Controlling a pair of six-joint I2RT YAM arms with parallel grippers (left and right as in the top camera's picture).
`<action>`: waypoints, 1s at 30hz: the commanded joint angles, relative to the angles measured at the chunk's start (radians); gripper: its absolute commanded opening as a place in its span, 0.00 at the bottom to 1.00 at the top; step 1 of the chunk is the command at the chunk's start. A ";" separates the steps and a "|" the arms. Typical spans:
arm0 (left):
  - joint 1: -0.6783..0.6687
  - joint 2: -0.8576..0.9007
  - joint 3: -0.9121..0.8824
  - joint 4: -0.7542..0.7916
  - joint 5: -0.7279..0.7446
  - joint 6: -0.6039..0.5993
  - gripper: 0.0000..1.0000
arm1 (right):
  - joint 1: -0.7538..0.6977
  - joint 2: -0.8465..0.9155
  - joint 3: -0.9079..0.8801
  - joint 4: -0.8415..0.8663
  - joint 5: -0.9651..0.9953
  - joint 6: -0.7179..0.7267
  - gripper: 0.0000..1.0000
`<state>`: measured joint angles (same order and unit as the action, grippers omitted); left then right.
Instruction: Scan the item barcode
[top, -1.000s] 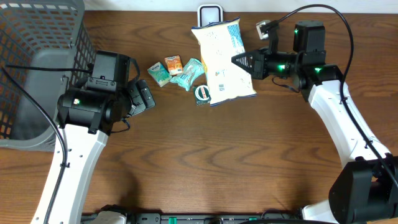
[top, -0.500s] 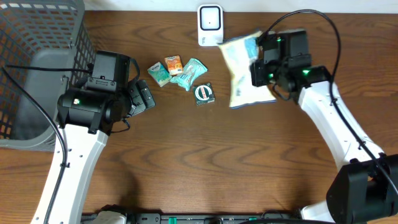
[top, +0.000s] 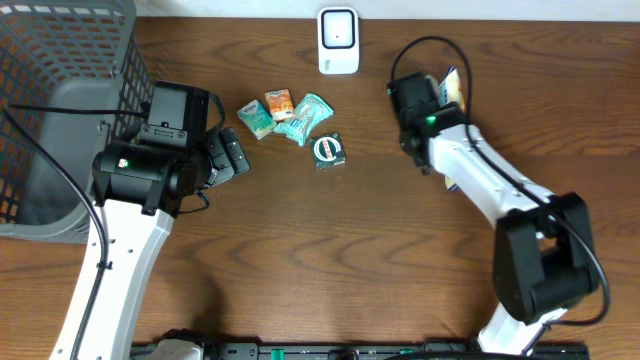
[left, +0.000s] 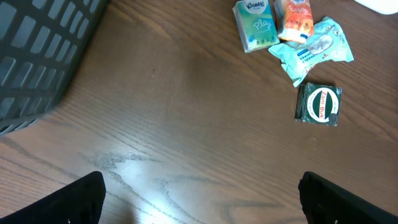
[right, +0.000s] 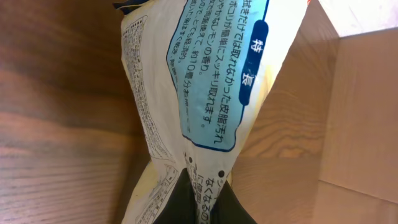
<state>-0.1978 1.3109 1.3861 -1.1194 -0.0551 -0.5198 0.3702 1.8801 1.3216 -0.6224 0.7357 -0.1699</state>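
Note:
The item is a pale yellow bag with a blue text panel. My right gripper is shut on its lower part, and the black fingers pinch the film. From overhead the right wrist covers the bag, leaving only a sliver showing to the right of the white scanner. No barcode shows in any view. My left gripper hangs open over bare wood, well left of the scanner, with nothing between its fingers.
Three small packets and a dark packet with a round label lie between the arms, below and left of the scanner. A grey basket fills the far left corner. A lighter wooden surface shows beyond the bag.
The right arm has lowered the bag and moved it right, away from the scanner, and turned it, so it now sits nearly hidden under the wrist. The left arm has not moved.

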 joint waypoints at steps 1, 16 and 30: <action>0.004 -0.003 0.003 -0.003 -0.010 -0.002 0.98 | 0.061 0.022 0.006 -0.011 0.068 -0.018 0.01; 0.004 -0.003 0.003 -0.003 -0.010 -0.002 0.97 | 0.249 0.044 0.011 -0.047 -0.182 0.134 0.73; 0.004 -0.003 0.003 -0.003 -0.010 -0.002 0.98 | 0.122 0.045 0.243 -0.166 -0.479 0.214 0.98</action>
<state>-0.1978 1.3109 1.3861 -1.1194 -0.0551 -0.5201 0.5732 1.9236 1.5612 -0.7795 0.4347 0.0383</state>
